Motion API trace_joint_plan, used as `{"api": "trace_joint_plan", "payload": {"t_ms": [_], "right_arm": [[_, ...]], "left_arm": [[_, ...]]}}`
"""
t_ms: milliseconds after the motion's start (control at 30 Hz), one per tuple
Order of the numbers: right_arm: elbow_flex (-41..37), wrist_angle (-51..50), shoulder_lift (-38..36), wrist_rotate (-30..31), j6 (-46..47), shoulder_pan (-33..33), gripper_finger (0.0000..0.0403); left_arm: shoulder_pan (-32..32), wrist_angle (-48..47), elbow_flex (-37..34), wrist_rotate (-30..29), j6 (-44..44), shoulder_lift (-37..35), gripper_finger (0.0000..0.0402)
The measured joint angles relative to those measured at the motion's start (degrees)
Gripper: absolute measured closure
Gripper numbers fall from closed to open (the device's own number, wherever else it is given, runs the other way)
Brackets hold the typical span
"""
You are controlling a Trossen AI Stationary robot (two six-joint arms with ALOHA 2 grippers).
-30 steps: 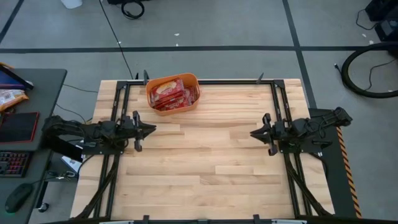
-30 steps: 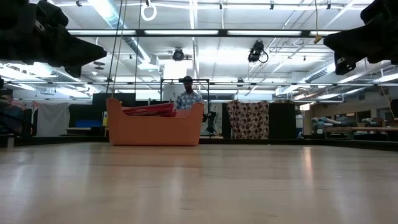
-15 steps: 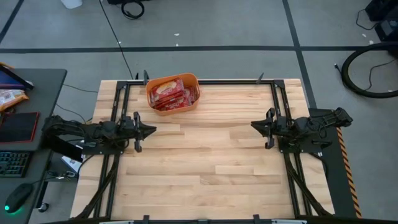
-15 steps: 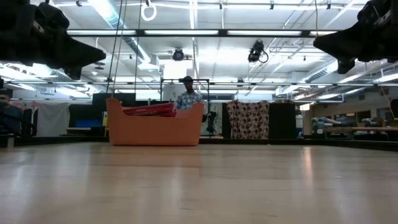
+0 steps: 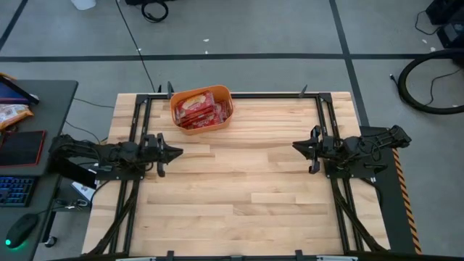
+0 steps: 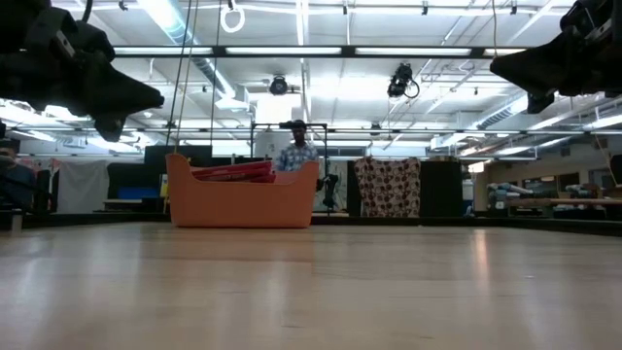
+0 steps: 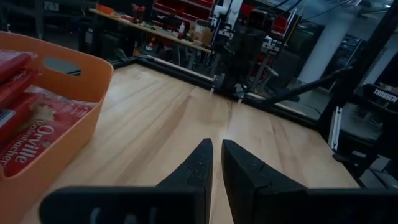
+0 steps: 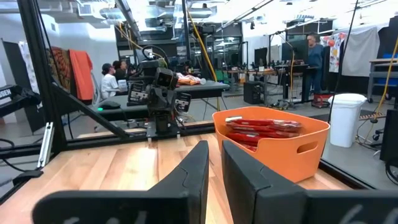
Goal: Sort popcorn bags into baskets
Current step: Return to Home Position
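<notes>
The orange basket (image 5: pixel 172 110) stands near the table's far edge, left of the middle. Its wall shows in the low view (image 6: pixel 243 206), the left wrist view (image 7: pixel 59 146) and the right wrist view (image 8: pixel 292 158). Several red popcorn bags (image 5: pixel 203 110) lie stacked inside it (image 6: pixel 233 172) (image 7: pixel 31 134) (image 8: pixel 264 127). My left gripper (image 5: pixel 177 152) (image 7: pixel 216 150) hovers shut above the table's left side, nearer than the basket. My right gripper (image 5: pixel 296 147) (image 8: pixel 215 152) hovers shut above the right side. Both point toward the table's middle and hold nothing.
Black frame rails (image 5: pixel 138 123) (image 5: pixel 326 123) run along the table's left and right sides. A desk with a keyboard, a mouse and an orange-and-white packet (image 5: pixel 11 112) stands left of the table. People show in the room behind (image 6: pixel 294 151). Bare wood (image 5: pixel 239 181) lies between the arms.
My right gripper has swung a little toward the far edge and then stayed still. My left gripper has dipped slightly lower. The basket and bags have not moved.
</notes>
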Motion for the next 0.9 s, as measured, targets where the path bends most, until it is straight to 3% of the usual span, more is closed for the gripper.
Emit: {"api": "trace_joint_plan", "payload": {"t_ms": [900], "right_arm": [[0.0,0.0,0.0,0.0,0.0,0.0,0.0353]], "left_arm": [[0.0,1.4,0.0,-0.1,0.0,0.0,0.0363]]}}
